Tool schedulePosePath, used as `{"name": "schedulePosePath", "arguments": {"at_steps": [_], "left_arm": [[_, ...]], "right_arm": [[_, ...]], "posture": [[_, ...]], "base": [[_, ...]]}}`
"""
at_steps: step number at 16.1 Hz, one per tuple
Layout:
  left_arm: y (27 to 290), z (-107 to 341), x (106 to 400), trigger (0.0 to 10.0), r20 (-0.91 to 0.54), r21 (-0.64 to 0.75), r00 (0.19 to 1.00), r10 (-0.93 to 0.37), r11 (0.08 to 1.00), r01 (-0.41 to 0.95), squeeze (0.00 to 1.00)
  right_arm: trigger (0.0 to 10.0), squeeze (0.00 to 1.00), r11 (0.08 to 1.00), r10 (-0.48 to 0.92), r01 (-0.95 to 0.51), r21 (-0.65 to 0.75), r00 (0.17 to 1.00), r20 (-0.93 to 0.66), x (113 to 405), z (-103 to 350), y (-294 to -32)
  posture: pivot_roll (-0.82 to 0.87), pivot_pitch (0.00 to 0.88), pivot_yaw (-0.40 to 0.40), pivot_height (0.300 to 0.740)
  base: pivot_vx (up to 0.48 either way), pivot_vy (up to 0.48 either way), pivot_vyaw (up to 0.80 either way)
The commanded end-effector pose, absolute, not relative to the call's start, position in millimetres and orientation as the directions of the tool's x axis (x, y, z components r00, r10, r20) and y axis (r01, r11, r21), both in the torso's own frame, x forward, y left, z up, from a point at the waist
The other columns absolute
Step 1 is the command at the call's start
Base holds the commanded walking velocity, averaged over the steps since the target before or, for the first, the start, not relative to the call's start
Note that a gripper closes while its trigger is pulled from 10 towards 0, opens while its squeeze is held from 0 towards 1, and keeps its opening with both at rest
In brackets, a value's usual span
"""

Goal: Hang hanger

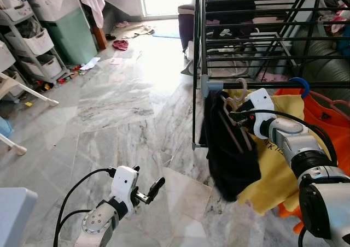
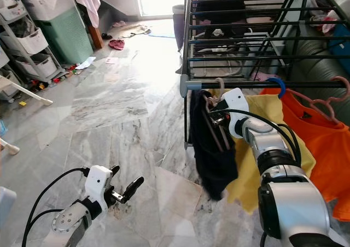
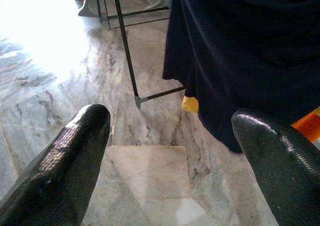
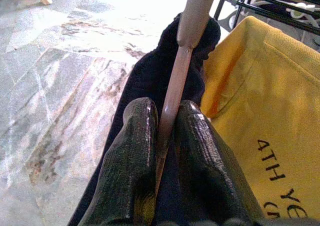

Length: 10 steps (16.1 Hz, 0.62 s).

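A pale plastic hanger (image 1: pixel 236 111) carries a black garment (image 1: pixel 229 159) at the left end of the black drying rack's front rail (image 1: pixel 328 85). Its hook (image 1: pixel 241 83) reaches up to that rail; whether it rests on it I cannot tell. My right gripper (image 1: pixel 234 116) is shut on the hanger, and the right wrist view has both fingers (image 4: pixel 135 151) pinching the hanger's thin stem (image 4: pixel 172 98). Beside it hang a yellow shirt (image 1: pixel 276 170) and an orange shirt (image 1: pixel 322 118). My left gripper (image 1: pixel 149 191) stands open low over the marble floor, holding nothing.
The rack's leg (image 3: pixel 127 51) and foot bar stand on the floor just left of the black garment. Shelves with white baskets (image 1: pixel 38 42), a green cabinet (image 1: pixel 74 31) and small clutter line the far left. A dark sofa (image 1: pixel 328 61) sits behind the rack.
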<state>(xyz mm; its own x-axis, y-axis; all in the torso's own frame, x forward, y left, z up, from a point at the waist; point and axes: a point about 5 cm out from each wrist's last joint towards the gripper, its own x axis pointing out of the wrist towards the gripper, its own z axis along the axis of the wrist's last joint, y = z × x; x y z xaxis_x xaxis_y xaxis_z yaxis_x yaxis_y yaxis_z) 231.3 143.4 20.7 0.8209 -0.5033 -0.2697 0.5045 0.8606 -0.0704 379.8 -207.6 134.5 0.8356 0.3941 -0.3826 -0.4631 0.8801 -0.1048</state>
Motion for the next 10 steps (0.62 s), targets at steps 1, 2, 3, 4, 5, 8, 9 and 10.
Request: {"name": "schedulePosePath", "arguments": {"at_steps": [1, 2, 3, 4, 5, 8, 9, 10], "left_arm": [[145.5, 19.6, 231.1, 10.0, -0.279, -0.055, 0.813, -0.512, 0.853, 0.518, 0.00], [144.8, 19.4, 231.5, 10.0, -0.280, -0.051, 0.810, -0.515, 0.851, 0.523, 0.00], [144.6, 19.3, 231.8, 10.0, -0.281, -0.049, 0.809, -0.516, 0.850, 0.525, 0.00], [144.2, 19.3, 232.1, 10.0, -0.281, -0.048, 0.809, -0.517, 0.849, 0.526, 0.00], [143.8, 19.1, 232.1, 10.0, -0.282, -0.045, 0.808, -0.518, 0.848, 0.528, 0.00], [142.8, 18.2, 232.0, 10.0, -0.285, -0.040, 0.806, -0.519, 0.846, 0.531, 0.00], [141.9, 18.0, 232.5, 10.0, -0.285, -0.037, 0.805, -0.520, 0.845, 0.533, 0.00], [141.5, 18.0, 232.8, 10.0, -0.283, -0.033, 0.807, -0.519, 0.846, 0.532, 0.00]], "right_arm": [[0.0, 0.00, 0.878, 0.405, -0.469, -0.096, 0.835, -0.374, 380.9, 138.6, -207.7], [0.0, 0.00, 0.888, 0.377, -0.447, -0.108, 0.841, -0.387, 380.1, 135.9, -210.8], [0.0, 0.00, 0.891, 0.367, -0.439, -0.113, 0.845, -0.390, 380.0, 135.0, -211.3], [0.0, 0.00, 0.897, 0.356, -0.428, -0.111, 0.849, -0.391, 379.8, 133.9, -211.7], [0.0, 0.00, 0.901, 0.337, -0.414, -0.130, 0.857, -0.389, 379.6, 132.9, -213.0], [0.0, 0.00, 0.903, 0.353, -0.414, -0.114, 0.867, -0.350, 379.6, 133.2, -208.3], [0.0, 0.00, 0.909, 0.341, -0.398, -0.125, 0.881, -0.328, 379.9, 133.5, -207.4], [0.0, 0.00, 0.917, 0.317, -0.369, -0.152, 0.905, -0.285, 381.6, 137.8, -207.5]], "posture": [[-0.11, 0.018, 0.095, 0.740], [-0.11, 0.015, 0.097, 0.740], [-0.11, 0.013, 0.098, 0.740], [-0.11, 0.012, 0.099, 0.740], [-0.11, 0.010, 0.099, 0.740], [-0.11, 0.004, 0.101, 0.740], [-0.11, 0.000, 0.102, 0.740], [-0.11, 0.000, 0.102, 0.740]], "base": [[0.000, 0.000, 0.00], [0.000, 0.000, 0.00], [0.000, 0.000, 0.00], [0.000, 0.000, 0.00], [0.000, 0.000, 0.00], [0.000, 0.000, 0.00], [0.000, 0.000, 0.00], [0.000, 0.000, 0.00]]}}
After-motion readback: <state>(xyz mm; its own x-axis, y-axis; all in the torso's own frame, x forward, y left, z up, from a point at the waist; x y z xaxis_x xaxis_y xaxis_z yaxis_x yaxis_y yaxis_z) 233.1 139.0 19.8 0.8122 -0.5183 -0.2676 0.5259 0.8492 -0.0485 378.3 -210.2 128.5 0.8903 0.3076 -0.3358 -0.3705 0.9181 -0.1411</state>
